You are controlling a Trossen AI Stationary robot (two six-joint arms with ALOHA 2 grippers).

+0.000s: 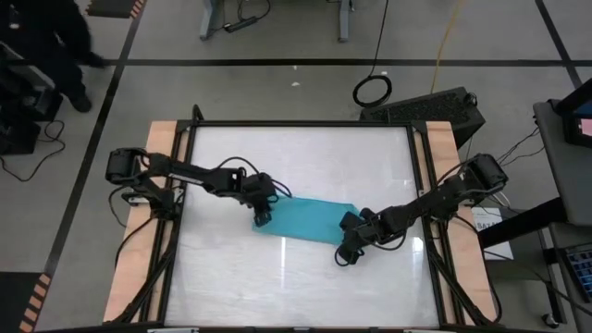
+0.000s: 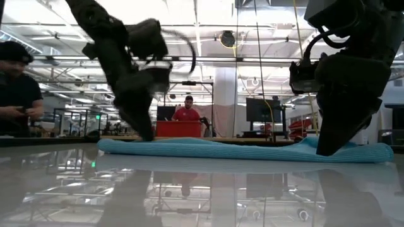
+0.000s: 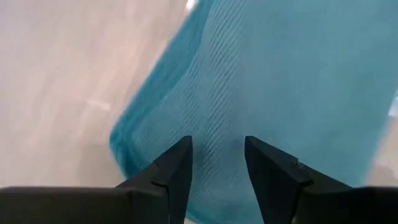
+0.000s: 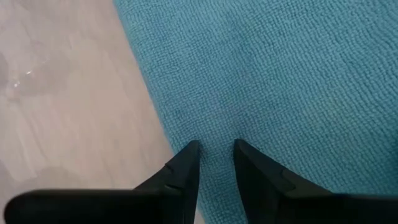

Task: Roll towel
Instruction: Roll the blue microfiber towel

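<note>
The turquoise towel (image 1: 305,217) lies folded into a flat, layered strip on the white table, its underside on the tabletop; it also shows in the low view (image 2: 252,150). My left gripper (image 1: 263,215) points down at the towel's left end, its fingers a little apart (image 3: 217,168). My right gripper (image 1: 344,252) points down at the towel's right near corner, its fingers a narrow gap apart (image 4: 216,155). In both wrist views the cloth between the fingertips looks flat, not gathered. My left gripper comes from above, slanting, and its fingertips (image 3: 177,155) are moving a little above the towel, just inside its left end (image 3: 149,137). I cannot tell whether any cloth is caught between them. My right gripper comes from above with its fingertips (image 4: 189,155) on the towel's top face close to an edge (image 4: 158,124). The cloth there lies flat on the table.
The table has wooden side rails (image 1: 139,240) and a black frame (image 1: 305,123). Bare tabletop lies near and far of the towel. A keyboard-like black unit (image 1: 425,109) sits beyond the far right corner. People show in the room behind (image 2: 19,94).
</note>
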